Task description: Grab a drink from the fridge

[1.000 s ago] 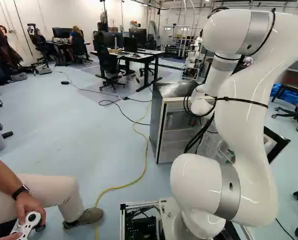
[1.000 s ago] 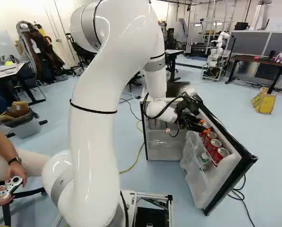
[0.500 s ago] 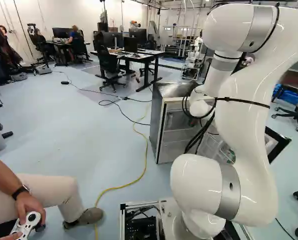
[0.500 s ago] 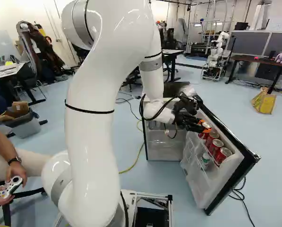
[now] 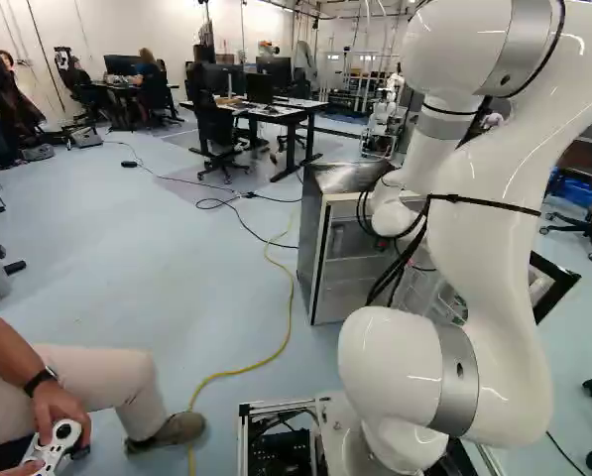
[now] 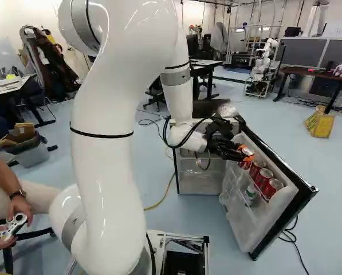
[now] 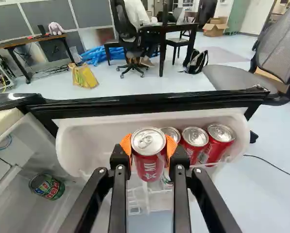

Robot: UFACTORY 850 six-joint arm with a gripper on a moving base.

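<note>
In the right base view my gripper (image 6: 248, 151) is at the open fridge door (image 6: 234, 220). Seen from the wrist, the gripper (image 7: 148, 144) is shut on a red can (image 7: 148, 165), one orange pad on each side. The can is upright, in front of the door's upper bin (image 7: 93, 141). Three more red cans (image 7: 219, 141) stand in that bin, one partly behind the held can. A small bottle with a white cap (image 6: 251, 188) is lower in the door. A green can (image 7: 46, 187) lies inside the fridge (image 5: 320, 248).
A person with a controller (image 5: 53, 451) sits close on the left. Another robot (image 6: 262, 66) stands far back. The door's black edge (image 7: 149, 103) runs just beyond the held can. An office chair (image 7: 276, 58) and a yellow bag (image 7: 84, 76) are past the door.
My arm has shifted leftward in the right base view, the red can moving with the gripper away from the other cans. The door has swung slightly further open. The base has stayed put.
</note>
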